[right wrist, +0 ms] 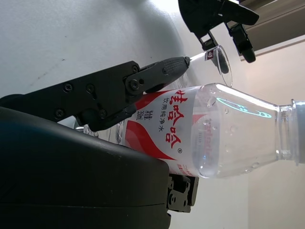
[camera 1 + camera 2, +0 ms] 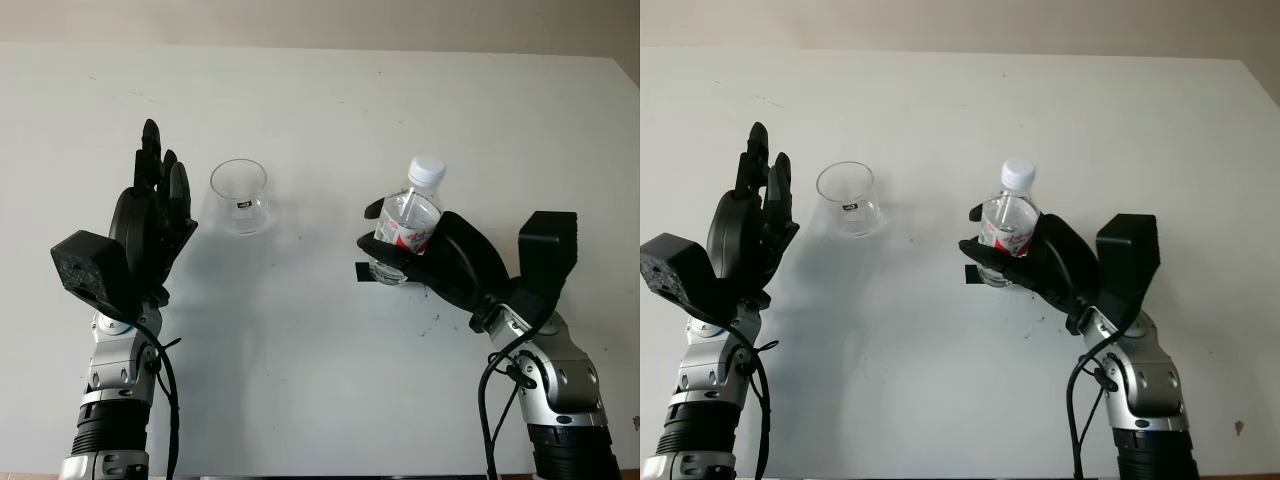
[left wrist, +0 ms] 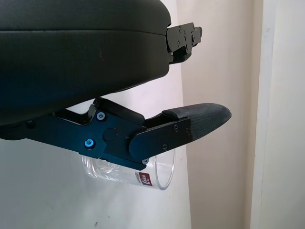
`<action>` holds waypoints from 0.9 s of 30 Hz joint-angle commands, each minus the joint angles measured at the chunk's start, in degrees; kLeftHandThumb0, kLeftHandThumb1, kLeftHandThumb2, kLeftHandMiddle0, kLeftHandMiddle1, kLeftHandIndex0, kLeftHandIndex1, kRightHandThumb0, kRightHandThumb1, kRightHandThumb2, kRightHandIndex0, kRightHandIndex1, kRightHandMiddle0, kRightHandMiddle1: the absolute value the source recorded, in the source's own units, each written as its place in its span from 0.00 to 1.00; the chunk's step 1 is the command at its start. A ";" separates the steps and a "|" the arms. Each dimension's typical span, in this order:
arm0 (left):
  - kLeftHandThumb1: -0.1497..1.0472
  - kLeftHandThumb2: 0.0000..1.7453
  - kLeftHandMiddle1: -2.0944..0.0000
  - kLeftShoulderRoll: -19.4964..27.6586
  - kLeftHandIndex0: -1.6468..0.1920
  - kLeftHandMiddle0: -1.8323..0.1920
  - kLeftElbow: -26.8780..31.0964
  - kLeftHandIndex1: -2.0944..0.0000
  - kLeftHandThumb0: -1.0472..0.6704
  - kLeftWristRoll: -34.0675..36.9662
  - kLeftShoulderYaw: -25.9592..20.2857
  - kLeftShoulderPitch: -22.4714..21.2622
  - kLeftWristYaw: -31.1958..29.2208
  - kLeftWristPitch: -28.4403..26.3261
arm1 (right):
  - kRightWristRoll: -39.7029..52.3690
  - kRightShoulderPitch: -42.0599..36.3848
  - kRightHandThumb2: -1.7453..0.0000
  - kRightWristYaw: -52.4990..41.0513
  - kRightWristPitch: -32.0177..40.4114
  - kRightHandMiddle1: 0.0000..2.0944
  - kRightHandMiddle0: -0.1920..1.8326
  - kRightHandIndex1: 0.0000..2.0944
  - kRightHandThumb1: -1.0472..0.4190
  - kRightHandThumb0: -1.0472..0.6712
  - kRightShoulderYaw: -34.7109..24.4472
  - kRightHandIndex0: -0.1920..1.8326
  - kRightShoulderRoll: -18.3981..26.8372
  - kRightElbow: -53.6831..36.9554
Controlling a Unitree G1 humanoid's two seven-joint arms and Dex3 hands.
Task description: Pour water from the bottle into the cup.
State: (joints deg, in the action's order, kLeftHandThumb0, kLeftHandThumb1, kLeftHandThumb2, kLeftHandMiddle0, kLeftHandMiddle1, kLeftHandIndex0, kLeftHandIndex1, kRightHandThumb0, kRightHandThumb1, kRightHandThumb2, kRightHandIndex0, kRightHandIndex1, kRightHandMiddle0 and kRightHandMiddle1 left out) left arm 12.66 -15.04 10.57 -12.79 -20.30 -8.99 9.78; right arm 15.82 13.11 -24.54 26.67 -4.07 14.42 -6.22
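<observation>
On white table (image 2: 320,100): one cup (image 2: 239,196), one capped bottle (image 2: 408,222) clasped in right hand (image 2: 440,262), left hand (image 2: 150,215) open.

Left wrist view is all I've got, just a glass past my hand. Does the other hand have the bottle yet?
Observer: Yes. The right hand is shut on the bottle, fingers wrapped around its red and white label.
Operator: Is the cap off?
Observer: No, the white cap is on the bottle.
Operator: Is my left hand touching the cup?
Observer: No. The left hand is open beside the cup, with table showing between them.
</observation>
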 commanded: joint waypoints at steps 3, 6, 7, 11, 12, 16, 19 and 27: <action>1.00 0.40 0.98 0.41 0.99 0.97 0.58 0.97 0.20 0.22 -0.36 0.38 -0.31 0.20 | -1.51 -3.10 0.97 -1.70 -3.22 0.14 0.00 0.12 0.06 0.27 0.47 0.00 2.32 2.17; 1.00 0.40 0.97 0.38 0.99 0.97 0.45 0.97 0.21 0.13 -0.31 0.29 -0.25 0.31 | -2.64 -3.66 0.97 -2.23 -7.50 0.02 0.00 0.01 0.06 0.21 0.28 0.00 2.70 3.72; 1.00 0.40 0.97 0.37 0.99 0.97 0.30 0.97 0.21 0.10 -0.31 0.23 -0.25 0.45 | -2.99 -3.83 0.97 -2.30 -9.32 0.01 0.00 0.01 0.07 0.19 0.15 0.00 2.68 4.47; 1.00 0.40 0.97 0.39 0.99 0.97 0.29 0.97 0.20 0.21 -0.35 0.18 -0.22 0.14 | -3.50 -3.97 0.97 -3.13 -15.97 0.00 0.00 0.00 0.07 0.13 -0.21 0.00 2.58 7.82; 1.00 0.40 0.97 0.41 0.98 0.96 0.21 0.97 0.20 0.26 -0.38 0.17 -0.25 0.16 | -3.94 -3.87 0.97 -3.23 -17.85 0.00 0.00 0.00 0.06 0.10 -0.13 0.00 2.62 8.67; 1.00 0.40 0.97 0.44 0.98 0.96 0.09 0.97 0.21 0.43 -0.40 0.15 -0.46 0.39 | -5.66 -3.09 0.96 -3.09 -23.49 0.00 0.00 0.00 0.05 0.04 0.13 0.00 2.64 10.89; 1.00 0.40 0.97 0.44 0.97 0.96 -0.04 0.97 0.21 0.51 -0.33 0.03 -0.61 0.35 | -6.64 -2.29 0.97 -2.90 -26.70 0.00 0.00 0.00 0.04 0.04 0.38 0.00 2.59 12.12; 1.00 0.40 0.98 0.61 0.98 0.96 -0.55 0.97 0.20 0.30 -0.19 -0.20 -1.12 0.52 | -7.64 -1.34 0.97 0.79 -33.85 0.00 0.00 0.00 0.03 0.04 -0.57 0.00 1.36 12.79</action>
State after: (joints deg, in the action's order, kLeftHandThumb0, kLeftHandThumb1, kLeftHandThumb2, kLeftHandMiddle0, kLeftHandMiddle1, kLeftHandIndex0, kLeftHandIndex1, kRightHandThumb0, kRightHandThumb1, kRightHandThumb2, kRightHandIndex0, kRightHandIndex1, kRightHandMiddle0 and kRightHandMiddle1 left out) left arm 12.81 -15.25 10.87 -12.78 -20.33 -9.81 9.82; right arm 8.02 11.47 -24.14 -6.00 -3.95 16.14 6.54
